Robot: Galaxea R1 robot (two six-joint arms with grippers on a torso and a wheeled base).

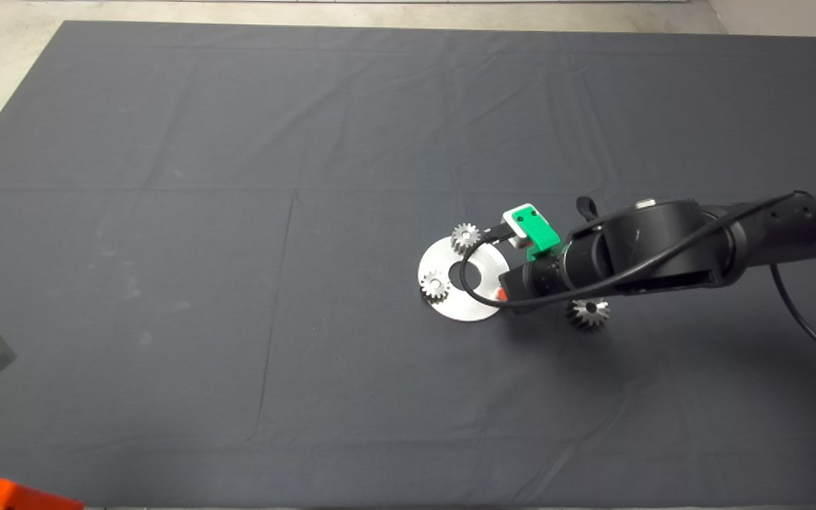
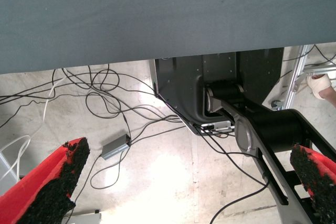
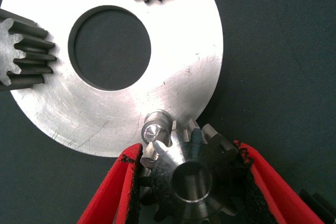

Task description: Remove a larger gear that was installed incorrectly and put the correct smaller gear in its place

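Smaller gear (image 3: pixel 190 179): dark steel, shiny bore, held just off the rim of the round silver plate (image 3: pixel 173 72), beside the bare steel pin (image 3: pixel 155 129), not yet on it. Judged heavy for its size, rigid, slick; best gripped across the tooth flanks, bore kept clear.

Right claw (image 3: pixel 191 182): narrowed, pads against opposite teeth, holding that gear.

Two pale silver gears (image 1: pixel 465 236) sit on the plate's other pins. Larger gear (image 1: pixel 587 313) lies on the bench mat (image 1: pixel 238 212) nearby, already off.

Left claw (image 2: pixel 178 182): parked at the bench's lower left edge, fingers spread wide, nothing between them.
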